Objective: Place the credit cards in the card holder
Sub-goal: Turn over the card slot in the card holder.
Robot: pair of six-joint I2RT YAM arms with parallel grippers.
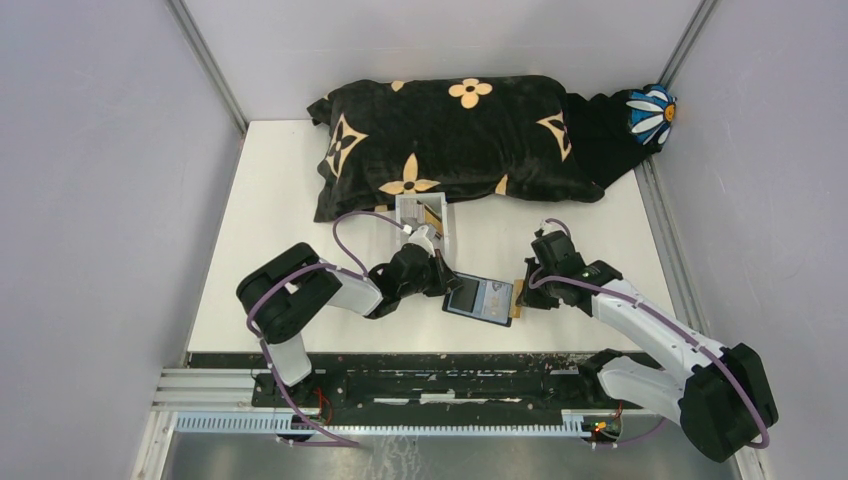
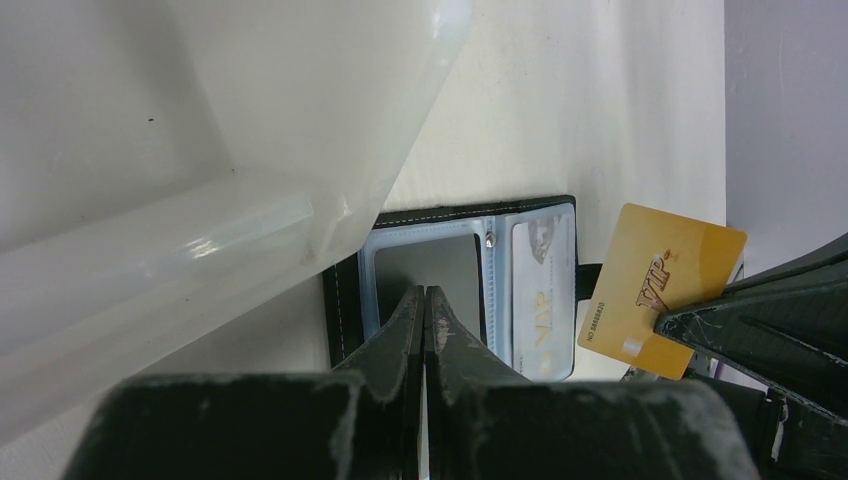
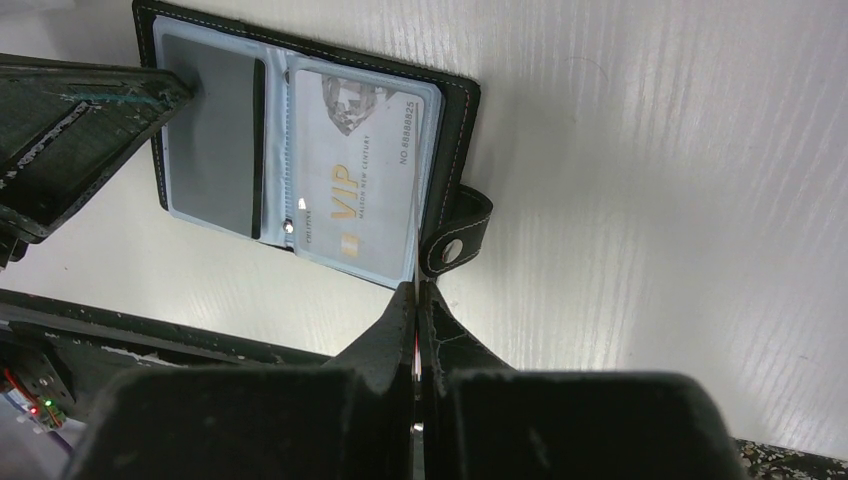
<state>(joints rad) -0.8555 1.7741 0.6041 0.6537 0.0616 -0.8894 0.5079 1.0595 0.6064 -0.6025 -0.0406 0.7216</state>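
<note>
Gold-tan plastic card w/ "VIP" lettering (image 2: pixel 660 280) is the one in work now: the right gripper (image 3: pixel 416 298) has its fingers pressed together on it, and from the right wrist we see the card only edge-on, as a thin line between the fingers. It hangs just beside the strap side of the small black leather-like card holder (image 3: pixel 452 140) and is not yet in any sleeve.

The holder lies open and flat on the white table (image 1: pixel 290 200), between the two arms and near the table's front edge. Two sleeves look filled: a silver-grey VIP card (image 3: pixel 355 185) on the strap side and a dark grey card (image 3: pixel 210 150) on the other page. So we judge approx two cards done, one in hand. Something tan shows in the clear acrylic box (image 2: pixel 240 225) behind the left arm, maybe one more card, but it is too small to tell.

The left gripper (image 2: pixel 423 298) has its fingers closed tight, tip resting on the dark-card page, prob. to keep the holder from sliding. Whether it pinches the plastic sleeve we cannot tell.

For room: the holder's near side is close to the table edge, so there is little margin there. The box rim sits near the left wrist, and the big black pillow w/ tan flower pattern (image 1: pixel 450 140) closes the far side. To the right of the holder the table is bare, so the card should have space to come in from that side, past the snap strap (image 3: pixel 455 235).
</note>
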